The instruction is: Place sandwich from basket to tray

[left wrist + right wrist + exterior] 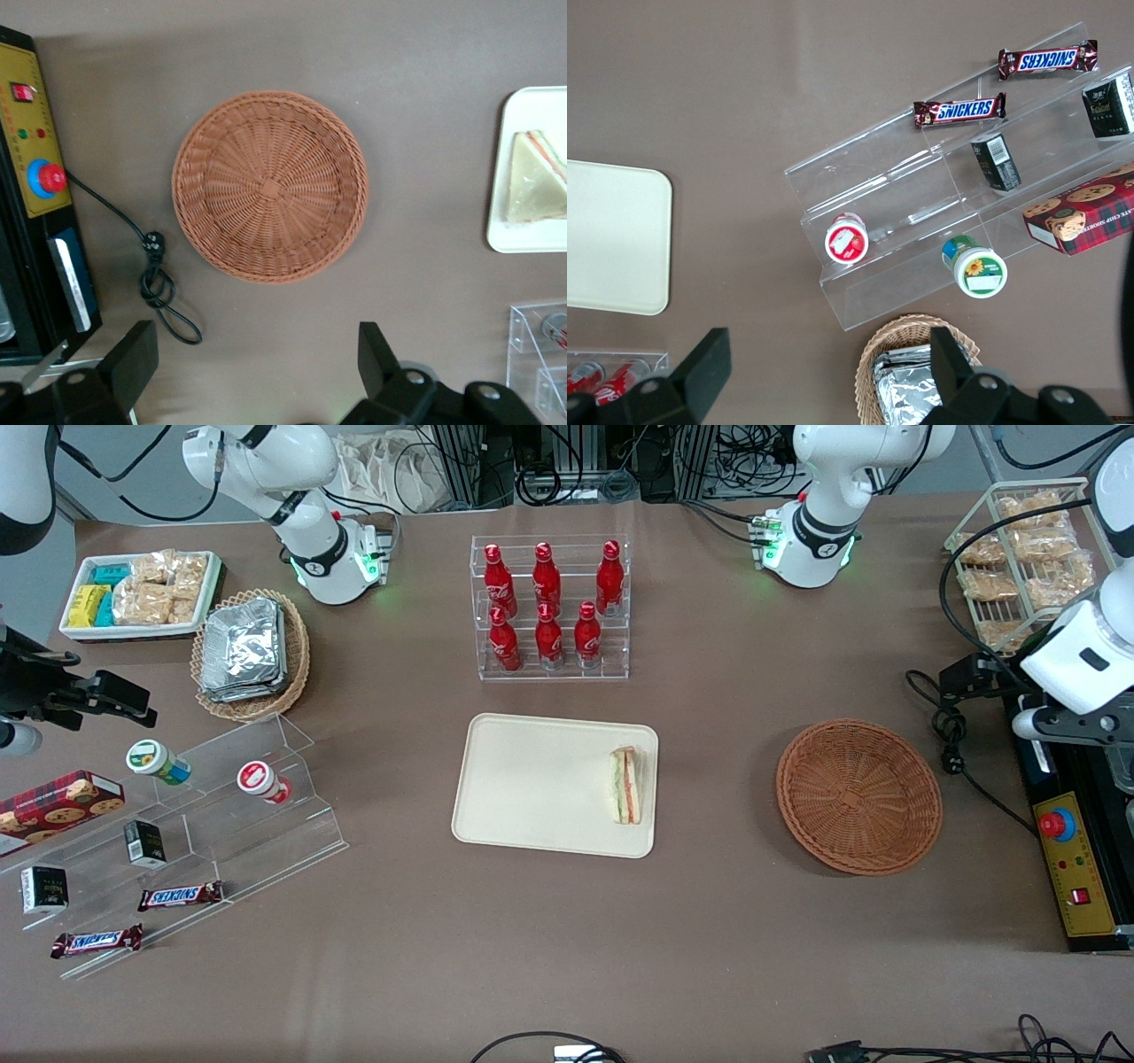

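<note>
Sandwich (626, 785) resting on tray (532, 779), right of centre; basket (858, 796) empty.
Your gripper (252, 359) hangs released above the basket; soft bread squashes, so pinch its flat faces gently.

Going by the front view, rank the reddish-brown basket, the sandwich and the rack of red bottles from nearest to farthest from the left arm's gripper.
The gripper, open, is up over the table's working-arm end, near the control box.
1. Basket: empty, closest to that end.
2. Sandwich: on the tray, at its edge nearest the basket.
3. Bottle rack: mid-table, farther from the front camera than the tray.
</note>
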You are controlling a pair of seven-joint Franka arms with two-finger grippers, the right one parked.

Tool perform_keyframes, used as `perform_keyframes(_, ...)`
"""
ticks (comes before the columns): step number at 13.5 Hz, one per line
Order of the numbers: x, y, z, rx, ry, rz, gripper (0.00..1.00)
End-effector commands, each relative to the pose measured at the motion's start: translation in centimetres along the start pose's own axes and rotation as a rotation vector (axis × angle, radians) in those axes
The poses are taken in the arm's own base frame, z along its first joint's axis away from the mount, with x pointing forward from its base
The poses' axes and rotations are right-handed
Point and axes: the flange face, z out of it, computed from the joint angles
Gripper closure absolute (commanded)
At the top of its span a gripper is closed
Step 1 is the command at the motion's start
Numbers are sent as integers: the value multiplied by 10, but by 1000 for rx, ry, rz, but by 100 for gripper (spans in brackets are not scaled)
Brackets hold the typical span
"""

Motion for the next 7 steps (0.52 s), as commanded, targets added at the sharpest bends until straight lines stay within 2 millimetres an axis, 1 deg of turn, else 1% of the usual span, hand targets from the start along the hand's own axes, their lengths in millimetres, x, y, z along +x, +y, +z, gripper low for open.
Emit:
perform_keyframes(1,-1,1,-3,-32,-23,-5,0)
perform_keyframes(7,-1,3,-4,-33,-22,1,0)
